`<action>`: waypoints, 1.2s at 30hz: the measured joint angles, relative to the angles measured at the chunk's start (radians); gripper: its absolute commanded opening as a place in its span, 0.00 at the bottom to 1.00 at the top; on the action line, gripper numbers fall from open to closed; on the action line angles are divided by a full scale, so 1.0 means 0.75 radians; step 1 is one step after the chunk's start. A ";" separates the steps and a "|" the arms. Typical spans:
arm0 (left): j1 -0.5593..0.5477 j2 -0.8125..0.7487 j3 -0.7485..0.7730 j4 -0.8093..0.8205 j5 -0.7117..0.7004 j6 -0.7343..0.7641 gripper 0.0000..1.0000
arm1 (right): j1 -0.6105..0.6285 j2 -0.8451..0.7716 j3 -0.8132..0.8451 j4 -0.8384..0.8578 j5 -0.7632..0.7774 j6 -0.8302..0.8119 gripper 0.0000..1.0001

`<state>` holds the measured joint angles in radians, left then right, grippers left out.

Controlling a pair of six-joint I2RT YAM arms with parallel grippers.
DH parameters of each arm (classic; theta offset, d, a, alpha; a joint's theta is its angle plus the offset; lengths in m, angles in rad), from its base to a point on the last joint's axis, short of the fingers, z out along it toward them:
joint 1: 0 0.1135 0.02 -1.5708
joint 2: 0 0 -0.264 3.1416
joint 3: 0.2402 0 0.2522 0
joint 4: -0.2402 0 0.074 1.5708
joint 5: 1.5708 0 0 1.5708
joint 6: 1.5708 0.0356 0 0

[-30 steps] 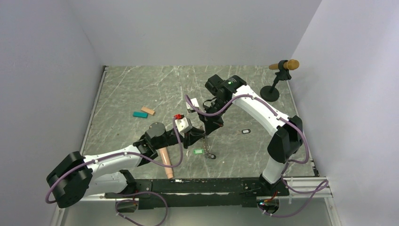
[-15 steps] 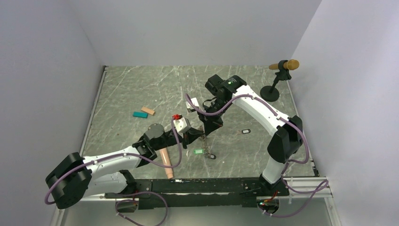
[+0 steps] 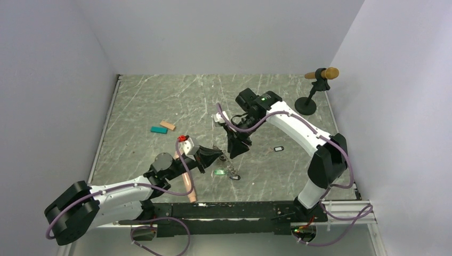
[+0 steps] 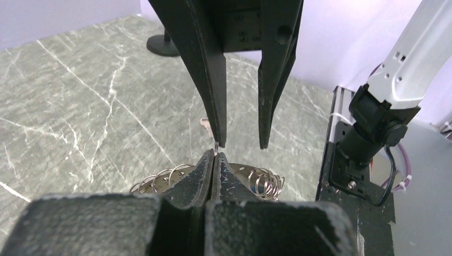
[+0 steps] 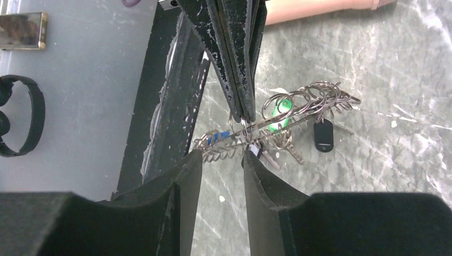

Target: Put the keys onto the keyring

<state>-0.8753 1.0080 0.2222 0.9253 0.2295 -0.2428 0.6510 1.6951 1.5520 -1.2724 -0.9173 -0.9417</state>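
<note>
My left gripper point(image 3: 218, 155) is shut on a thin wire loop of the keyring point(image 3: 227, 169); in its wrist view point(image 4: 215, 158) the pads pinch the loop, with coiled rings point(image 4: 265, 181) on both sides. The keyring point(image 5: 298, 106) hangs above the table. On it are a green key point(image 5: 277, 113), a blue key point(image 5: 221, 136) and a black key point(image 5: 323, 134). My right gripper point(image 3: 235, 151) is open, fingers pointing down just above the left gripper's tips point(image 5: 244, 113); its own jaws point(image 5: 223, 156) straddle the chain without touching. A black-and-white key point(image 3: 278, 149) lies alone to the right.
A peach cylinder point(image 3: 186, 184) lies under my left arm. Teal point(image 3: 158, 129) and tan point(image 3: 167, 125) blocks lie at the left. A microphone stand point(image 3: 313, 90) stands at the back right. The black base rail point(image 3: 240, 209) runs along the near edge.
My left arm has drawn back a little to the left with the keyring. The right gripper has followed a little and is now opening above it.
</note>
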 measured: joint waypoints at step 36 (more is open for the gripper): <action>0.009 0.076 -0.059 0.378 -0.008 -0.123 0.00 | -0.107 -0.156 -0.186 0.290 -0.366 -0.116 0.19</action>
<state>-0.8688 1.0649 0.1780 1.2087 0.2234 -0.3351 0.5705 1.5780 1.4124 -1.0546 -1.1919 -1.0290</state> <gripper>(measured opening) 0.012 0.196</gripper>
